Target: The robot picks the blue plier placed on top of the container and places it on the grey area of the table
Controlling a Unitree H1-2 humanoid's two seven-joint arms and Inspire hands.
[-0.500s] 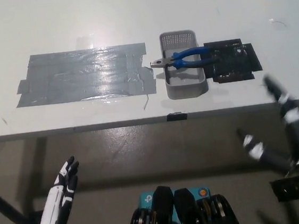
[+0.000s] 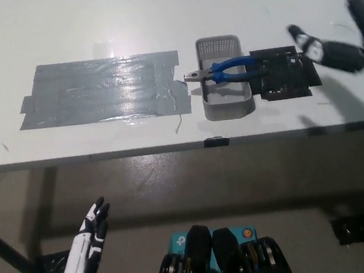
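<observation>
The pliers lie across the basket. Right of the basket, the right hand hovers with fingers spread, empty. The left hand hangs open below it.

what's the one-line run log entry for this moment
phase: reach | right robot hand: open, above table right of black patch | blue plier: across container, untouched | left robot hand: open, low, idle

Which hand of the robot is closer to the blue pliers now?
The right. The black right hand is open above the table, just right of the blue pliers lying across the container. The white left hand rests open below the table edge.
</observation>
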